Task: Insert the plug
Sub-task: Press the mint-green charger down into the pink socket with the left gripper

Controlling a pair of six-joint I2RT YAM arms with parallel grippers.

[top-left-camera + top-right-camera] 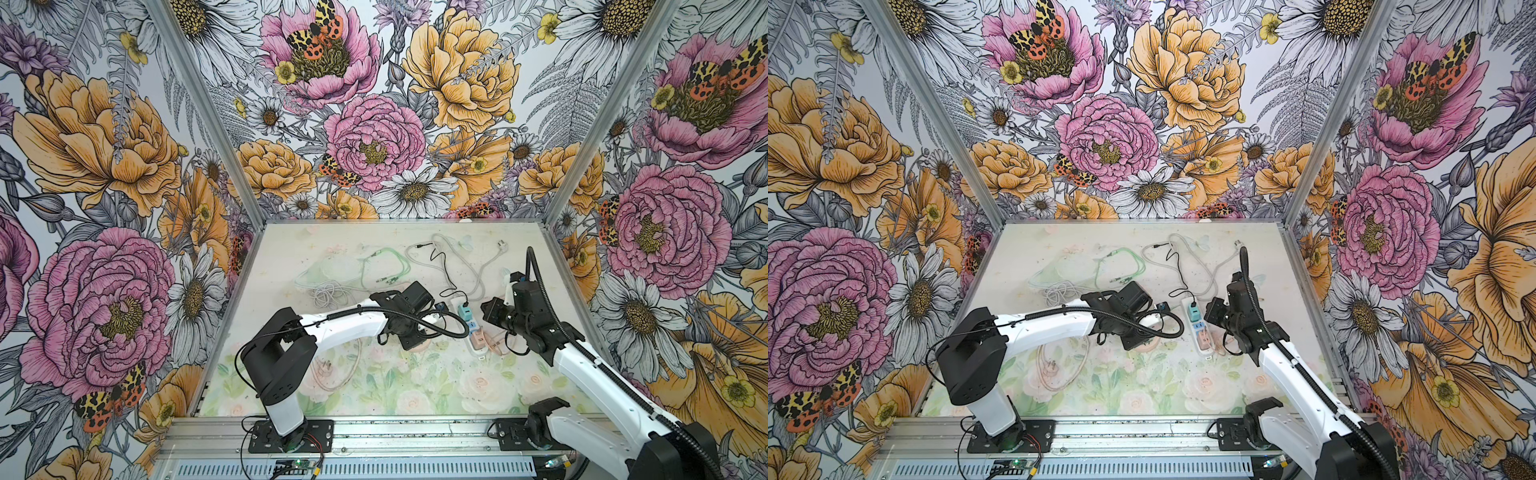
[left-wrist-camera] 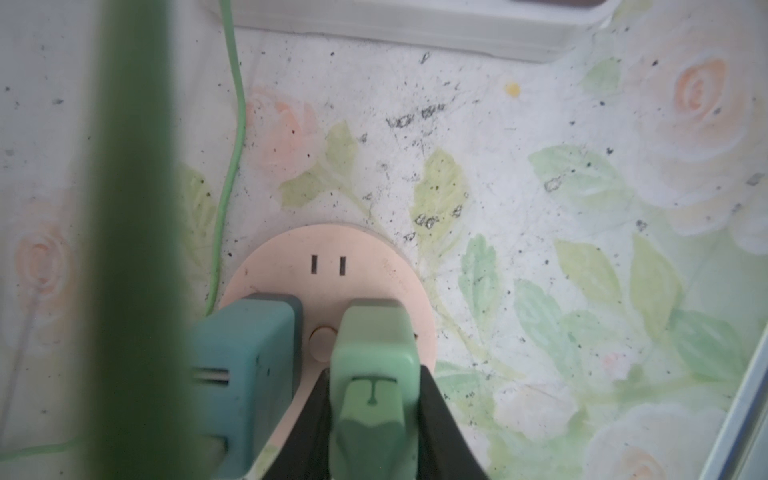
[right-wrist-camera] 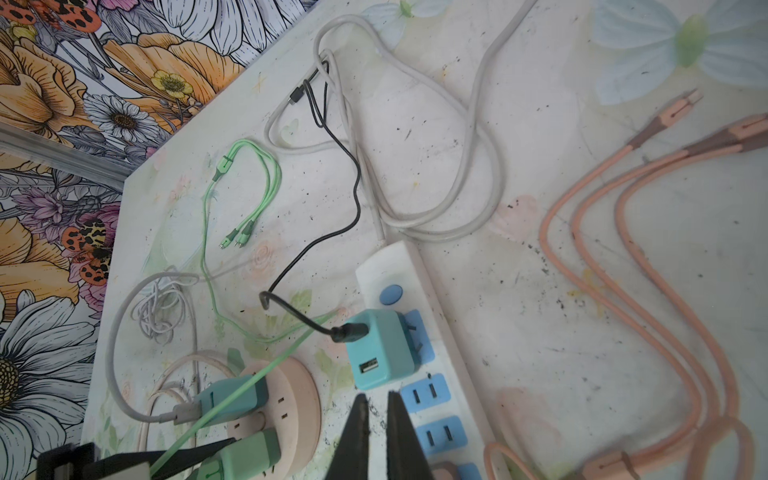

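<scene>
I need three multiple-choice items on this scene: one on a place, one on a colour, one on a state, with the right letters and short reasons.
1. Where is the green plug in the left gripper? A at the round pink socket; B inside a box; C on a chair.
2. Which colour has the cable in the teal charger on the white strip? A orange; B black; C green.
3. How is the right gripper? A wide open; B shut on the charger; C shut, empty.
1 A: it meets that socket. 2 B: a black lead enters it. 3 C: it grips nothing.
</scene>
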